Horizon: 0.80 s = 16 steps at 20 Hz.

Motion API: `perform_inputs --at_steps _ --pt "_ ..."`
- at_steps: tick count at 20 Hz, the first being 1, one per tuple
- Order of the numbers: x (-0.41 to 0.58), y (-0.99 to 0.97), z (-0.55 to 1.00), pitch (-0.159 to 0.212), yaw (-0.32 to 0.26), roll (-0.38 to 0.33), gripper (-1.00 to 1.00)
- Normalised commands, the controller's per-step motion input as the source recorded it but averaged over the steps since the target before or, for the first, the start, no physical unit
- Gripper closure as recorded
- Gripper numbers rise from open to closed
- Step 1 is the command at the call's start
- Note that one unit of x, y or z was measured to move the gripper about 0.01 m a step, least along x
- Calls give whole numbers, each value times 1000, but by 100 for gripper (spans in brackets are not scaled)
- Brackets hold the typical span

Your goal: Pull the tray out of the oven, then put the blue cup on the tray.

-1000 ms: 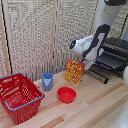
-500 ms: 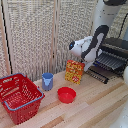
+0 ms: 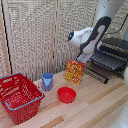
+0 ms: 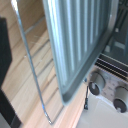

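The small black-and-silver countertop toaster oven (image 3: 116,50) stands at the wooden counter's (image 3: 95,107) far edge, on the exterior view's right, with its glass-fronted drop-down door (image 3: 97,72) lowered toward the counter. The flat dark metal tray (image 3: 107,60) with a ribbed bottom and raised rim juts forward out of the oven's mouth over the door, so the pulling step looks largely done, though whether it is drawn far enough is a judgement only. In the wrist view the tray (image 4: 82,35) fills the picture at close range, with the door's glass edge (image 4: 30,65) beside it and the oven's round knobs (image 4: 95,82) past it.

The small light-blue plastic cup (image 3: 47,81) stands upright on the counter near the back edge, just beside the red plastic shopping basket (image 3: 19,97) at the edge on the exterior view's left and well apart from the tray. Putting it on the tray is not yet done. A red round bowl (image 3: 66,94) sits toward the counter's middle, and a yellow-and-red printed box (image 3: 75,72) stands upright between the cup and the oven.

The white-and-black robot arm (image 3: 92,35) reaches down from above, bent at the elbow, its wrist close to the tray's front. The gripper is hidden behind the arm in the exterior view, and the wrist view shows only a dark blurred shape at its edge, so I cannot tell whether the fingers are spread or closed.
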Motion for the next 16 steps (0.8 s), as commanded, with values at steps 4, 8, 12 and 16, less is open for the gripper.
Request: perform_inputs --at_steps 4,8,12,16 --pt "62 212 661 -52 -94 144 -100" --pt "46 364 458 -104 -131 189 -100" --pt "15 458 351 -122 -152 212 -100" --pt "16 478 326 -122 -153 220 -100"
